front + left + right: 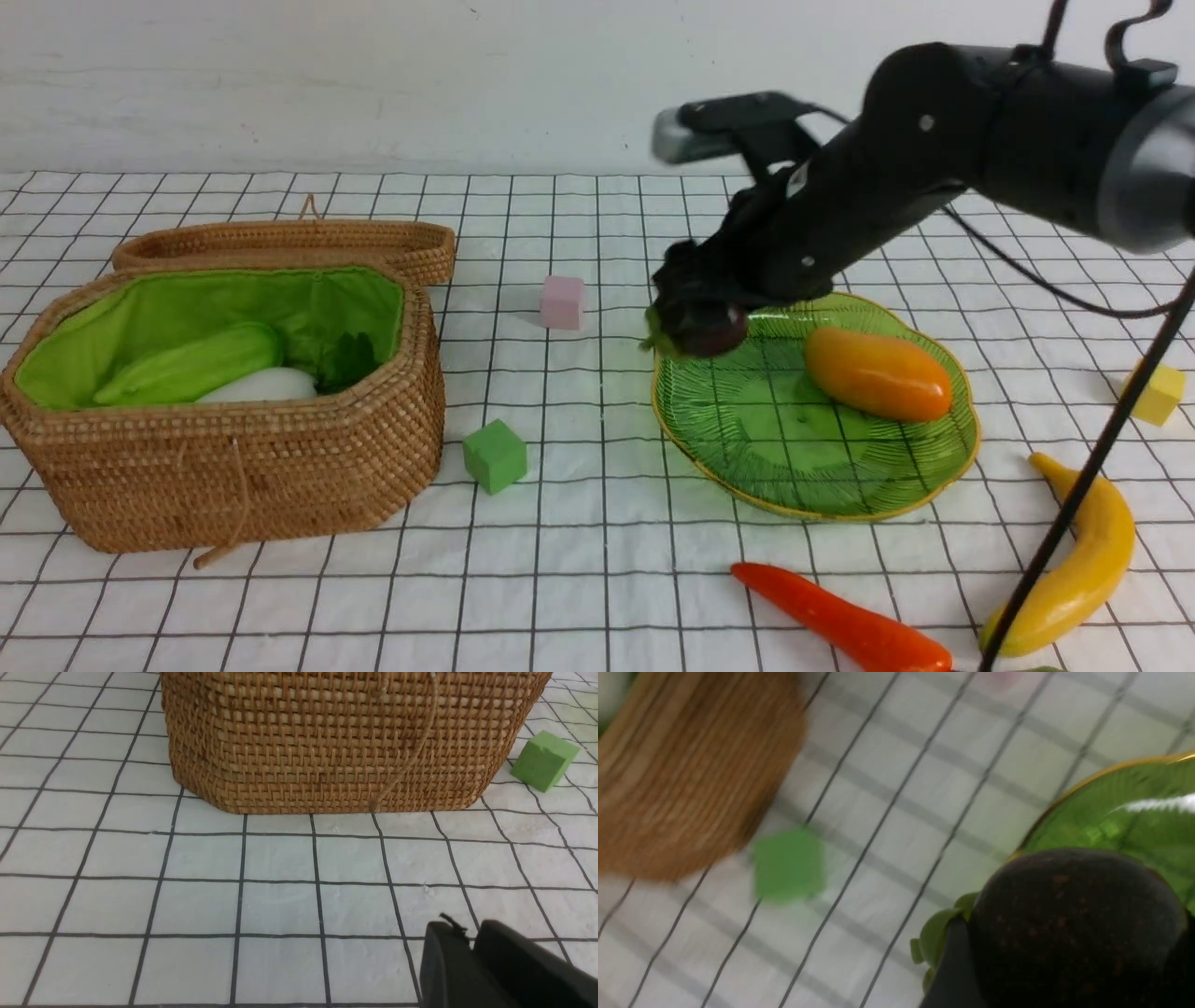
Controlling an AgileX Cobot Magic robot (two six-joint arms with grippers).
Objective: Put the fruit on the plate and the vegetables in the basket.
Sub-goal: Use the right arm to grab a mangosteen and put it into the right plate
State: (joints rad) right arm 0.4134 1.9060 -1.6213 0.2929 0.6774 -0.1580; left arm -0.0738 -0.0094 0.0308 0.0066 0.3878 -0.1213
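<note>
Purple fruit (709, 329) hangs clamped in the right end effector (695, 313) over the far left rim of the plate (747, 439), where the mango (878, 373) lies. A white cloth (579, 541) with a black grid covers the desk, with a pale wall (373, 75) behind. Banana (1083, 560) and chili pepper lie on the cloth, seen only from the front. The left wrist view alone shows the left end effector (469, 940) — fingers drawn together, empty, near the basket (345, 742).

Mango (878, 373) lies on green plate (747, 439); purple fruit (709, 329) at its far rim. Banana (1083, 560), chili pepper on tabletop (597, 560). Radish (261, 385), ridged green vegetable (191, 364) in open wicker basket (261, 467).
</note>
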